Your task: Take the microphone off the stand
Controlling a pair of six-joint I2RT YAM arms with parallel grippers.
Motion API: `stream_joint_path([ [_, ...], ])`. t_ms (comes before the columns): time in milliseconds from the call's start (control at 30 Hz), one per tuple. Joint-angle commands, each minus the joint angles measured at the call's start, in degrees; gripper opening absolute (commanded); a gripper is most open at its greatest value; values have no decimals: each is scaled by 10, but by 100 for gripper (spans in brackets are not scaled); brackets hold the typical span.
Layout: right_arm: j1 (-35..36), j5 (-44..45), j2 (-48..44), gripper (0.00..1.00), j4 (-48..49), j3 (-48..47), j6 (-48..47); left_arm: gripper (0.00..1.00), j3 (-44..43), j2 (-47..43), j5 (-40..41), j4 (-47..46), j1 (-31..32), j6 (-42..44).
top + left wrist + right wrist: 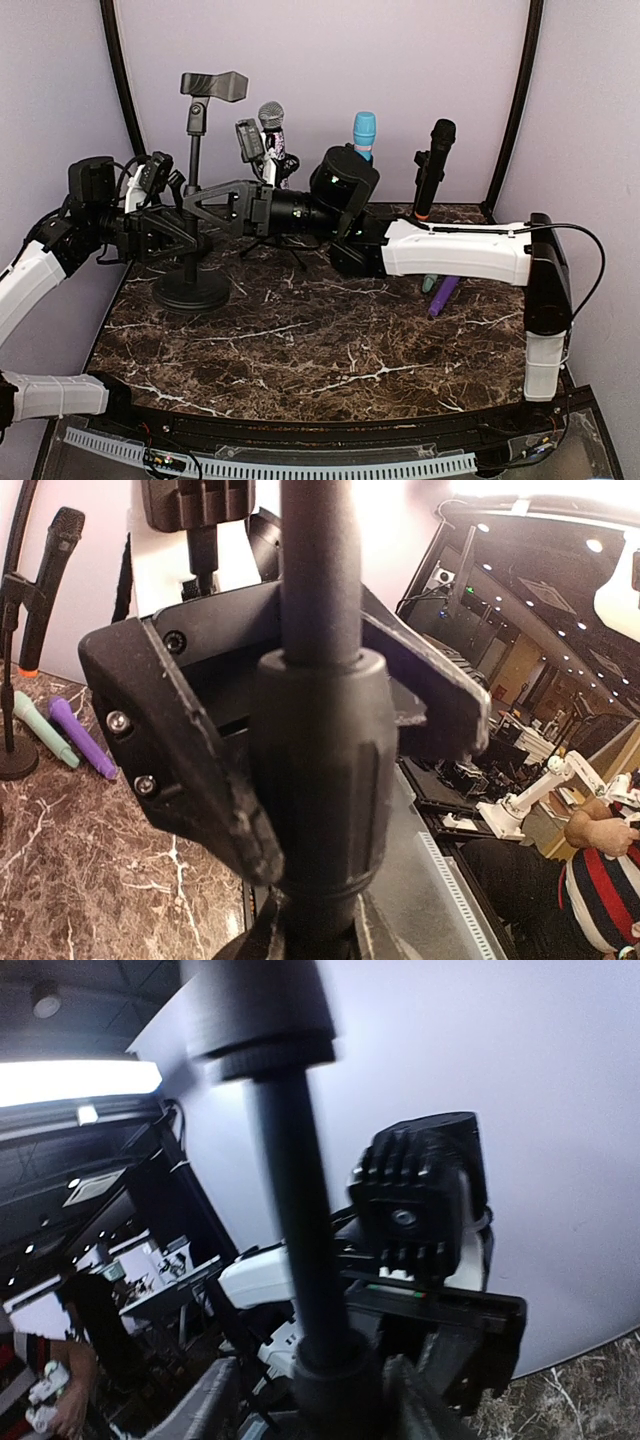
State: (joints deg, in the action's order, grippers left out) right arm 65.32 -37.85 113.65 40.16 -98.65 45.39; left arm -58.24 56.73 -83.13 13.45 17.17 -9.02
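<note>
"What was the biggest thing?"
"The dark marble table (330,350). On its left side stood the black stand (191,285)."
"And the pincers?"
"The right gripper (318,1400) sat wide around the pole. The left gripper (322,935) hugged the pole tight."
"Where was the microphone (271,116)?"
"Up in the middle of the top view, just right of the stand's top."
</note>
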Motion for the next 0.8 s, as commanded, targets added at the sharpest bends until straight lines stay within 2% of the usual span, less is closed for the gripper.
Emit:
stream_joint_path([
  [0, 16, -129, -29, 61, 104, -16, 42, 0, -5, 0, 20, -62, -21, -32],
  [100, 8, -105, -42, 77, 108, 11, 37, 0, -4, 0, 14, -64, -21, -34],
  [167, 3, -79, -54, 80, 92, 30, 25, 0, -4, 0, 13, -65, -21, -32],
  [300, -1, 15, -77, 81, -10, 48, -46, 0, -2, -1, 10, -67, -21, -29],
  [433, 5, 158, -89, 79, -150, 36, -120, 0, -3, -2, 11, -62, -21, -15],
  [500, 13, 211, -99, 80, -170, 49, -144, 0, -6, -3, 12, -49, -21, -1],
  [633, 34, 245, -114, 80, -180, 65, -184, 0, -8, -4, 15, -26, -21, 23],
  [767, 51, 257, -95, 77, -209, 34, -208, 0, -10, -1, 24, -9, -21, 52],
])
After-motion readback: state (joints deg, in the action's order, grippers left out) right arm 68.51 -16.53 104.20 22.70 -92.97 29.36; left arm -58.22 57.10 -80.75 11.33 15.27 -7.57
